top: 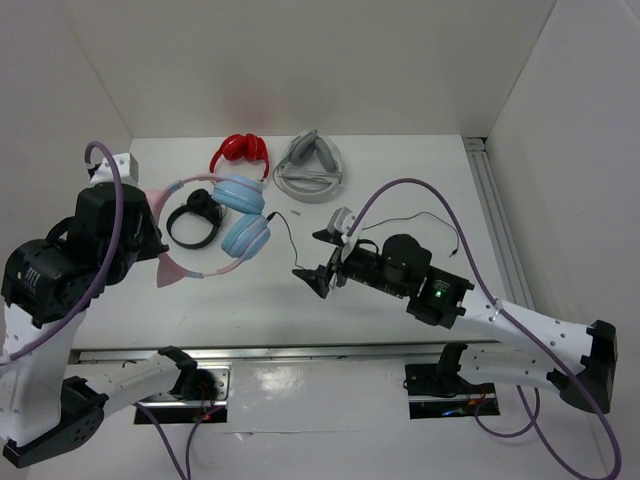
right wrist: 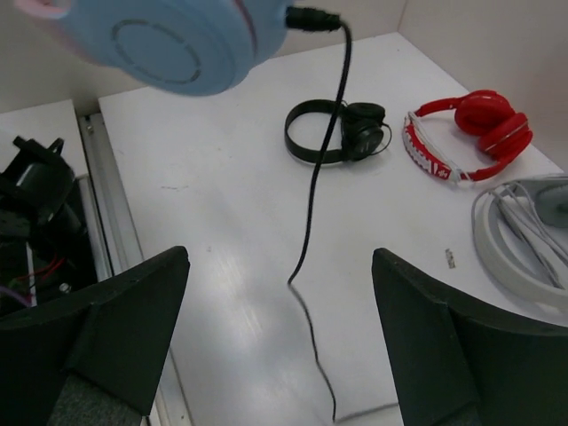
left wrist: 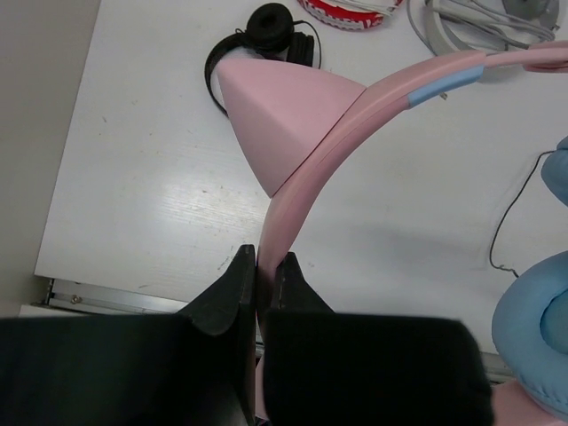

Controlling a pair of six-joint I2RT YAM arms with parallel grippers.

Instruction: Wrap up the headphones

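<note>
At left centre of the overhead view, your left gripper has its fingers clamped on the pink headband of the headphones, whose blue ear cups sit just beside the black headphones. Your right gripper is mid-frame, fingers wide apart, with the thin black cable running down between them. Red headphones and grey headphones lie near the back wall. Bare table spreads right toward the metal rail.
</note>
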